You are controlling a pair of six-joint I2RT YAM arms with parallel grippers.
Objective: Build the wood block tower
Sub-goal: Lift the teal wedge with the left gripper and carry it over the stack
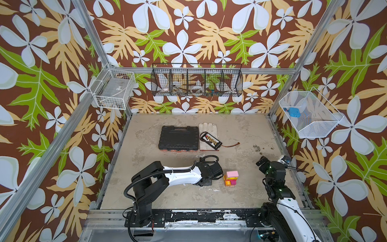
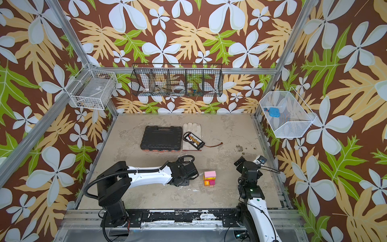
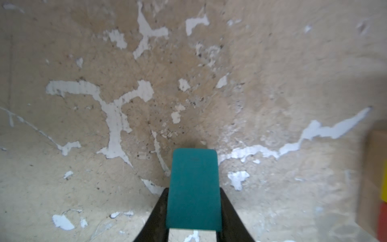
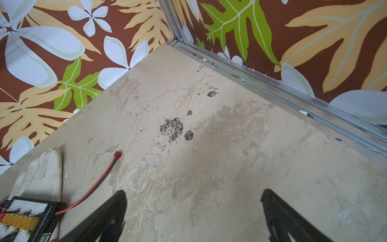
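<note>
Teal block [image 3: 194, 188] fills the near part of the left wrist view, clamped between the black fingers [image 3: 158, 215] of the left gripper [image 3: 193, 194]. Whether it touches the counter I cannot tell. Beneath it the counter [image 3: 272, 83] is worn beige, scuffed and chipped to white in ragged patches.

In both top views the left arm [image 1: 180, 176] reaches low toward the lower middle of the frame. The tower [image 1: 230, 181] [image 2: 209, 181] stands just right of its wrist and apart from it. A pink block [image 1: 232, 174] tops it, with yellow, orange and magenta beneath.

The right gripper [image 4: 193, 193] hangs further right, well apart from the tower. Its jaws are spread wide on nothing, over a stretch of counter with dark specks [image 4: 171, 127].

At the upper middle of the counter lie a black case [image 1: 179, 138], a pale glove [image 1: 206, 127] and a small board [image 1: 211, 140] with a red-and-black wire [image 4: 92, 188]. Brown wallpaper [image 1: 188, 31] with white flowers and green leaves covers the walls, and wire baskets [image 1: 196, 80] hang on them.
</note>
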